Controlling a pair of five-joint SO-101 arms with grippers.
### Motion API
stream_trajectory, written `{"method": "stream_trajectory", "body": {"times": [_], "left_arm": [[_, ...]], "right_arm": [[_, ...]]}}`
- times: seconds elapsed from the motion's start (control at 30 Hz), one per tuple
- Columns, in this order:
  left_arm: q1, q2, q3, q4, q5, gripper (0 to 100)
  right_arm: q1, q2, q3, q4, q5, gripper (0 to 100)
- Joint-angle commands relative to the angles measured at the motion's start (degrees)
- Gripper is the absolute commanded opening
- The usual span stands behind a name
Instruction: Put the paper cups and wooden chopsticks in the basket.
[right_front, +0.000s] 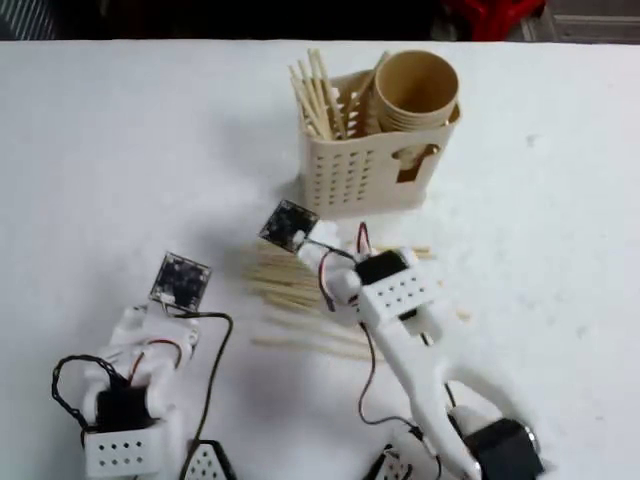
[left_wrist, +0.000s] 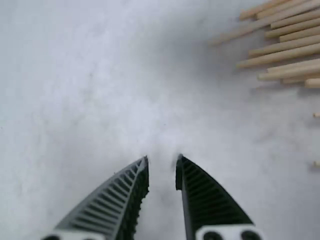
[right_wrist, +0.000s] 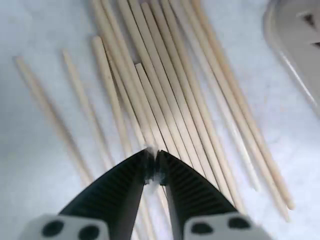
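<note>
Fingers (right_wrist: 125, 192) of the right gripper (right_wrist: 153, 161) are closed tip to tip over the loose wooden chopsticks (right_wrist: 170, 100). Whether a stick is pinched cannot be told. The left gripper (left_wrist: 162, 161) is slightly parted and empty, at 8 o'clock on the table (right_front: 120, 130). The basket (right_front: 370, 170), at 12 o'clock from the pile, already holds the paper cups (right_front: 415, 90) and some sticks. Recommended procedure: open across one stick, grip near mid-length, lift level, then lower end-first into the stick compartment.

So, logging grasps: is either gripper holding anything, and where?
Left gripper is open over bare table, holding nothing. Right gripper is shut over the loose chopsticks; whether it pinches one cannot be told.
</note>
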Motion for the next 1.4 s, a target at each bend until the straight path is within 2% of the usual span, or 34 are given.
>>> {"method": "stream_trajectory", "body": {"times": [0.0,0.1,0.27,0.37,0.63,0.83,0.97,1.17,1.37], "left_arm": [[0.7,-0.5,-0.2,0.2,0.0,11],[0.7,-0.5,-0.2,0.2,0.0,11],[0.7,-0.5,-0.2,0.2,0.0,11],[0.7,-0.5,-0.2,0.2,0.0,11],[0.7,-0.6,-0.2,0.2,0.0,11],[0.7,-0.6,-0.2,0.3,0.0,11],[0.7,-0.6,-0.2,0.3,0.0,11],[0.7,-0.6,-0.2,0.3,0.0,11],[0.7,-0.6,-0.2,0.2,0.0,11]], "right_arm": [[-0.1,-4.5,0.8,0.5,-0.2,1.8],[-4.1,-4.5,3.2,0.5,0.1,3.3],[-13.7,-3.7,6.4,2.8,0.2,12.8],[-15.8,-0.5,6.3,2.2,0.2,13.4],[-15.3,13.4,1.1,-0.3,0.2,13.5],[-10.7,18.9,-2.9,-0.4,0.2,13.2],[-8.9,21.1,-5.0,-0.4,0.1,2.7],[-5.4,18.3,-5.5,-0.1,-0.2,1.6],[-2.2,5.8,-3.8,1.6,-0.3,1.7]]}}
